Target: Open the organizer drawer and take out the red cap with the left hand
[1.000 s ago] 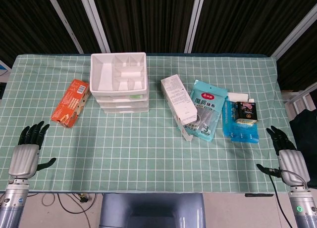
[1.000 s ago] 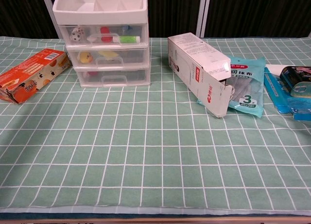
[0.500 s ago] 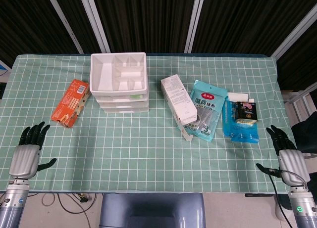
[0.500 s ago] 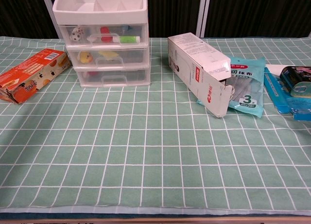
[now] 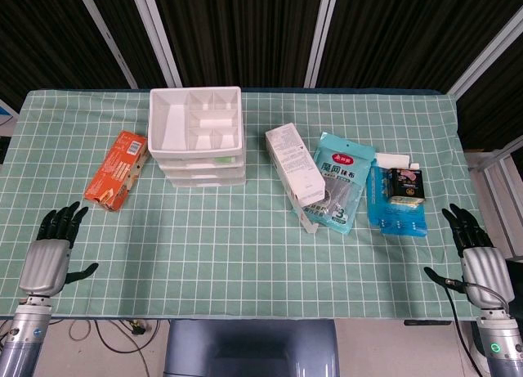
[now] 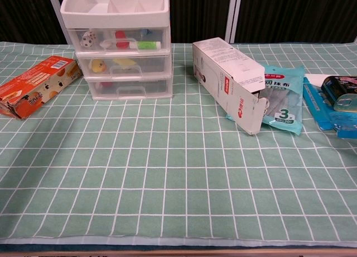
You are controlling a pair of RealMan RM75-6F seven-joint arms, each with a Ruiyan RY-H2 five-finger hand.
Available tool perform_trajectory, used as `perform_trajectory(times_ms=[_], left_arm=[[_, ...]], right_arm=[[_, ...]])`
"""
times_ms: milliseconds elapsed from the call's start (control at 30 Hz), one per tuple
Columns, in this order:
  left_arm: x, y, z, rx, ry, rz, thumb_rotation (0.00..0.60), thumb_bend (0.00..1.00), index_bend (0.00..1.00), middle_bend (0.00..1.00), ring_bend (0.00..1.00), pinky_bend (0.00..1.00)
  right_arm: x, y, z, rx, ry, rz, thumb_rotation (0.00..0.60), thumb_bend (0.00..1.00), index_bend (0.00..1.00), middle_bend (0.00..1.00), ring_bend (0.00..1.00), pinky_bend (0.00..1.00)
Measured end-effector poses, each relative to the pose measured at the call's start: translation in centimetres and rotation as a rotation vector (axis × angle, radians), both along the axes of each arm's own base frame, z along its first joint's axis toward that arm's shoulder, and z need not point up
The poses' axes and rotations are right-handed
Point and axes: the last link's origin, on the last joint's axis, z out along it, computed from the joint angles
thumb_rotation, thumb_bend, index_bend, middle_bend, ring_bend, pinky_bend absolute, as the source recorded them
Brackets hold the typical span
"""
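The white three-drawer organizer [image 5: 196, 136] stands at the back left of the table, all drawers closed. In the chest view, the clear front of the organizer's [image 6: 117, 45] top drawer shows a red piece [image 6: 121, 34], a small ball and a green marker. My left hand [image 5: 49, 258] lies at the near left edge of the table, fingers spread and holding nothing, far from the organizer. At the near right edge, my right hand [image 5: 478, 258] is likewise spread and empty. Neither hand shows in the chest view.
An orange box [image 5: 117, 168] lies left of the organizer. To its right lie a white carton [image 5: 294, 164] with an open flap, a teal pouch [image 5: 341, 181], and blue packs [image 5: 399, 209] with a dark tin on top.
Both hands have drifted slightly to the right. Nothing on the table has moved.
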Motion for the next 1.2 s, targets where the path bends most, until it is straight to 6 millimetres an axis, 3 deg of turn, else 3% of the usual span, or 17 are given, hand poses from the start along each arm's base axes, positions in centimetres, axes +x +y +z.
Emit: perform_trajectory(times_ms=[100, 167, 233, 300, 633, 833, 1200], left_arm=[[1.3, 0.8, -0.1, -0.008, -0.044, -0.016, 0.6, 0.33, 0.0, 0.68, 0.74, 0.86], [2.7, 1.8, -0.4, -0.02, -0.102, -0.025, 0.6, 0.37, 0.0, 0.83, 0.86, 0.95], [4.0, 2.8, -0.9, -0.045, -0.164, -0.017, 0.6, 0.4, 0.0, 0.94, 0.96, 1.0], [5.0, 3.8, -1.5, -0.072, -0.225, 0.004, 0.6, 0.42, 0.01, 0.98, 0.99, 1.0], [9.9, 7.9, -5.7, -0.254, -0.568, 0.206, 0.6, 0.44, 0.02, 1.0, 1.0, 1.0], [13.1, 9.9, -7.2, -0.325, -0.718, 0.238, 0.6, 0.45, 0.02, 1.0, 1.0, 1.0], [14.9, 12.9, -8.2, -0.34, -0.812, 0.262, 0.6, 0.45, 0.02, 1.0, 1.0, 1.0]], right_arm=[[0.0, 0.0, 0.0, 0.004, -0.006, -0.006, 0.6, 0.01, 0.0, 0.0, 0.0, 0.21], [-0.1, -0.1, 0.0, 0.007, -0.01, -0.011, 0.6, 0.0, 0.0, 0.0, 0.0, 0.21], [-0.1, -0.1, 0.0, 0.01, -0.017, -0.017, 0.6, 0.0, 0.0, 0.0, 0.0, 0.21], [-0.1, -0.1, 0.0, 0.016, -0.021, -0.022, 0.6, 0.0, 0.0, 0.0, 0.0, 0.22], [-0.3, -0.1, 0.0, 0.031, -0.036, -0.042, 0.6, 0.01, 0.0, 0.0, 0.0, 0.21], [-0.3, -0.1, 0.0, 0.035, -0.041, -0.047, 0.6, 0.01, 0.0, 0.0, 0.0, 0.21], [-0.3, -0.1, 0.0, 0.045, -0.05, -0.06, 0.6, 0.01, 0.0, 0.0, 0.0, 0.21]])
